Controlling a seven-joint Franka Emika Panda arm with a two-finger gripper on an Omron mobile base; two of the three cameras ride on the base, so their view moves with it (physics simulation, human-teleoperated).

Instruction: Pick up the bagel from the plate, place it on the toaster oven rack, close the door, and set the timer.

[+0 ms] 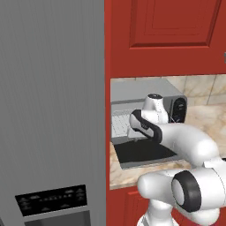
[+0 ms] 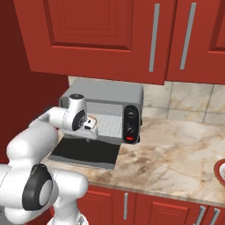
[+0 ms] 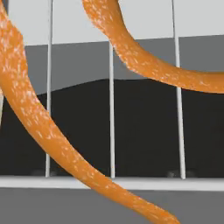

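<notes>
The bagel [image 3: 26, 113] is a golden-orange ring seen from very close in the hand view, its curved band crossing the silver wires of the toaster oven rack [image 3: 111, 131]. In the right base view my gripper [image 2: 93, 124] reaches into the grey oven's mouth over the rack [image 2: 110, 125], with a speck of orange at the hand. Its jaws are closed on the bagel. The door [image 2: 85, 151] hangs fully open, its dark glass lying flat on the counter in front of the oven [image 1: 141, 152]. The plate [image 2: 221, 169] peeks in at the far right edge.
The oven's dark control panel with its knobs [image 2: 130, 121] is on its right side. Red cabinets [image 2: 110, 30] hang above. A tall grey fridge [image 1: 48, 110] walls off the left. Marble counter [image 2: 176, 149] stretches right of the oven.
</notes>
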